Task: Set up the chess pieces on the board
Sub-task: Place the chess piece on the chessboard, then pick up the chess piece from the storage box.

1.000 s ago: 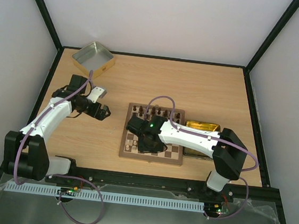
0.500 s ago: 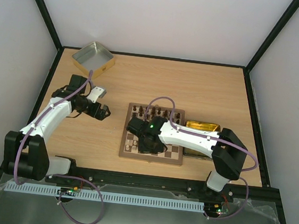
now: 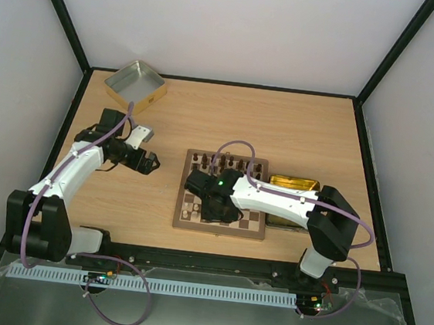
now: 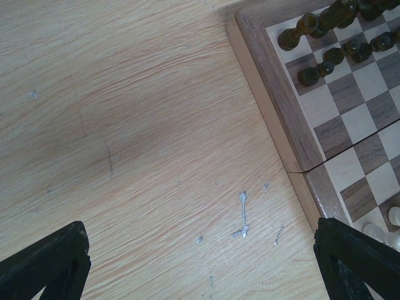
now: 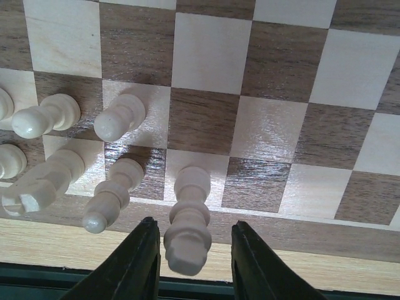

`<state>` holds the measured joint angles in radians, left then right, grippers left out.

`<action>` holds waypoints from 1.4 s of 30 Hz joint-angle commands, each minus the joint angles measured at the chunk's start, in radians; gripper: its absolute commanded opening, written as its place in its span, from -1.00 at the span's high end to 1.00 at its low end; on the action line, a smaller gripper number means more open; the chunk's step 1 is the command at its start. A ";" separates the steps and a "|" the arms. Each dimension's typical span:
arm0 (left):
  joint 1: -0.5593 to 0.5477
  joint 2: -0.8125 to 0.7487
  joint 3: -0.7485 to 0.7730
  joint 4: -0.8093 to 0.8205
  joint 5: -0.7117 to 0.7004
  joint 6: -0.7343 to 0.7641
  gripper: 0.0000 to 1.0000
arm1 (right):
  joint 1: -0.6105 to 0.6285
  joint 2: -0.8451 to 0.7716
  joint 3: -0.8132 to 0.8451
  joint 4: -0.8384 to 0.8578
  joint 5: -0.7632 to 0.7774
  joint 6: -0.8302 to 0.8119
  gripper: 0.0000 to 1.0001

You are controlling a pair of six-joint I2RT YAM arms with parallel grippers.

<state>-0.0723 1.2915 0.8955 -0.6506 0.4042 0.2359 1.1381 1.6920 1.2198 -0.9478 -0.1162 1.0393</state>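
Inside your right end effector (image 5: 194, 224), the cream piece (image 5: 187, 232) stands on the board (image 5: 269, 131); the jaws have just spread and seem to have released it, so this placement looks finished.

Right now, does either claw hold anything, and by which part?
Nothing. The right claw stands open around the head of a cream piece; the left claw is empty.

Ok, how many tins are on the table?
2: a silver tin in the far left corner, and a gold tin beside the board's right side, partly covered by the right arm.
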 commanded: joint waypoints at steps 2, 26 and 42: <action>0.006 -0.003 -0.017 0.003 0.022 0.010 -0.96 | -0.006 0.008 0.008 -0.010 0.026 0.005 0.37; 0.009 0.007 -0.024 0.007 0.027 0.014 -0.96 | -0.399 -0.403 -0.232 -0.167 0.150 -0.053 0.33; 0.011 0.022 -0.021 0.006 0.024 0.014 -0.96 | -0.703 -0.454 -0.402 -0.061 0.095 -0.227 0.26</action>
<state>-0.0700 1.3090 0.8833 -0.6411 0.4179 0.2409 0.4747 1.2407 0.8406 -1.0340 -0.0154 0.8711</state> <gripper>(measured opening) 0.979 0.373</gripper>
